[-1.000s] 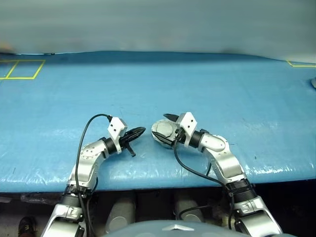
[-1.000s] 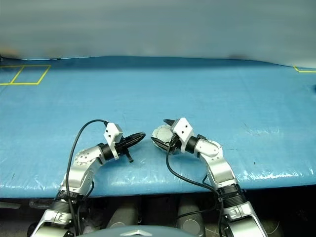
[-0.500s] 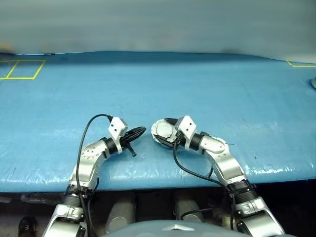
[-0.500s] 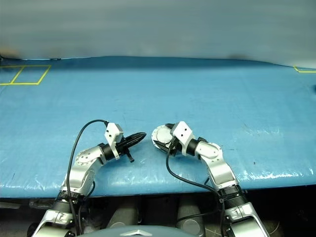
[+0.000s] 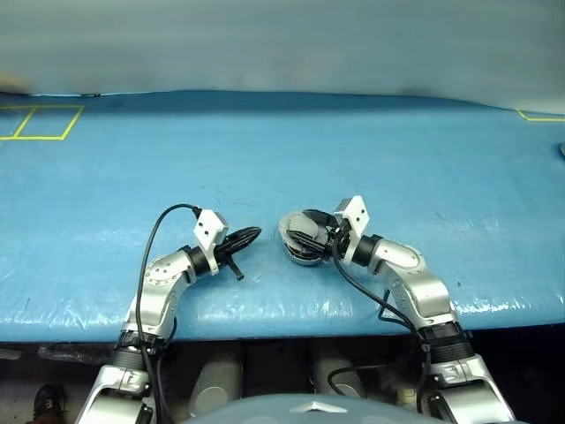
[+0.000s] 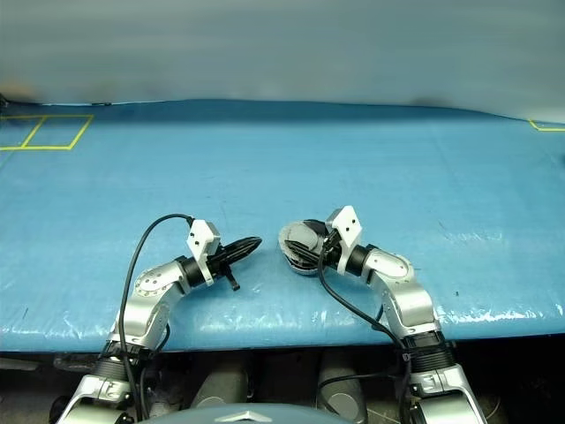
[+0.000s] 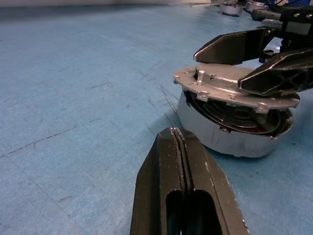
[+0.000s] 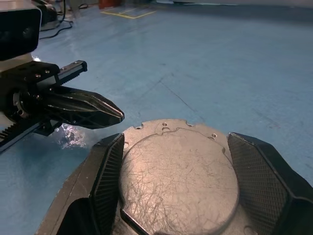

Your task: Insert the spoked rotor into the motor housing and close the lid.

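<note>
The motor housing (image 7: 230, 139), a shallow silver-walled drum, stands on the blue table between my two grippers. The lid (image 7: 227, 83), a flat pale silver disc with small tabs, lies tilted on top of it, its near edge raised over a dark ringed interior. My right gripper (image 8: 174, 140) is shut on the lid, one black finger on each side of its rim; the lid's scratched face (image 8: 178, 176) shows between them. My left gripper (image 7: 174, 133) is shut and empty, level, its tip a short way from the housing wall. The spoked rotor is hidden.
The blue table cover (image 5: 282, 150) stretches wide around the housing. Yellow tape squares (image 5: 40, 124) mark the far left corner, and another yellow mark (image 5: 538, 115) sits at the far right. The table's front edge (image 5: 282, 327) runs just below both arms.
The right gripper's fingers have closed in from wide open onto the lid's rim, the wrist has rolled, and the hand and disc have shifted slightly right. The left arm has stayed still.
</note>
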Robot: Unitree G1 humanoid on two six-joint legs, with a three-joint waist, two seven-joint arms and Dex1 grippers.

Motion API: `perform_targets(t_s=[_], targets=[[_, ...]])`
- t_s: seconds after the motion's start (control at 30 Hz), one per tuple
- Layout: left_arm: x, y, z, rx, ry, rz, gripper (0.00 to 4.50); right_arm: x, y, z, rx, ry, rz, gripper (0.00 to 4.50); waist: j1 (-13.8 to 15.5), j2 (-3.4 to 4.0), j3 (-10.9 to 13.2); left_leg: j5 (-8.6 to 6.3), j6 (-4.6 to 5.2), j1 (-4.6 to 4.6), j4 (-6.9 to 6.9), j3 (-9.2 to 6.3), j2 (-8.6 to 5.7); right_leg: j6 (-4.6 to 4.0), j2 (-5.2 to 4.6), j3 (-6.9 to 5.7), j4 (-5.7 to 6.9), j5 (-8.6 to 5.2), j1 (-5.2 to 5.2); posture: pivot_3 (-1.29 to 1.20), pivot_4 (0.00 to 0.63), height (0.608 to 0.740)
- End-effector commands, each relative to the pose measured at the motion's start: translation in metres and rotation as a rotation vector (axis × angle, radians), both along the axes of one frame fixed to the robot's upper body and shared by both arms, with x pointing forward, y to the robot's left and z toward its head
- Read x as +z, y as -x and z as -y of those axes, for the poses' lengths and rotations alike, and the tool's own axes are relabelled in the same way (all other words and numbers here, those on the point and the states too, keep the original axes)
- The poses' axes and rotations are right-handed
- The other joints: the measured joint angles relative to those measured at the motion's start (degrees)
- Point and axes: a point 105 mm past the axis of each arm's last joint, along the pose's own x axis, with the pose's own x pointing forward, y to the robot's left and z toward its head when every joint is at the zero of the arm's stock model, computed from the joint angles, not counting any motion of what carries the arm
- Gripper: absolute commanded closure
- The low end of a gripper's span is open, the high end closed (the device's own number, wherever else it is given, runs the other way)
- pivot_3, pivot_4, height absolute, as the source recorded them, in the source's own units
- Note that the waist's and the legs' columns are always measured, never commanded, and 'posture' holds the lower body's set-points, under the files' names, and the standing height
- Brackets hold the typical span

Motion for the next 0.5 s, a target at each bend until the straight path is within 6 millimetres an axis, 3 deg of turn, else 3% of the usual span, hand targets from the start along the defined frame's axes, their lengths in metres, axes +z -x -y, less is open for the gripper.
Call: perform_targets(t_s=[0.03,0.17,0.5], targets=[[0.01,0.0,0.003,-0.015,0.016,0.041,4.5,0.021,0.003,-0.002,0.054,0.041,0.106,1.48,0.0,0.0,0.0,0.0,0.0,0.0,0.0,0.0,0.0,0.0,0.0,0.0,-0.01,0.0,0.0,0.0,0.15,0.74],[0.009,0.001,0.003,-0.014,0.016,0.04,4.5,0.009,0.005,-0.002,0.071,0.129,0.114,1.48,0.0,0.0,0.0,0.0,0.0,-0.01,-0.01,0.01,0.0,0.0,0.0,-0.01,-0.03,0.0,0.0,0.0,0.15,0.74],[0.008,0.002,0.003,-0.014,0.013,0.034,4.5,-0.007,0.002,0.002,0.059,0.163,0.08,1.48,0.1,-0.01,0.0,0.0,0.0,0.0,-0.12,0.01,0.0,0.0,0.0,-0.01,-0.1,-0.01,0.0,0.0,0.15,0.74]])
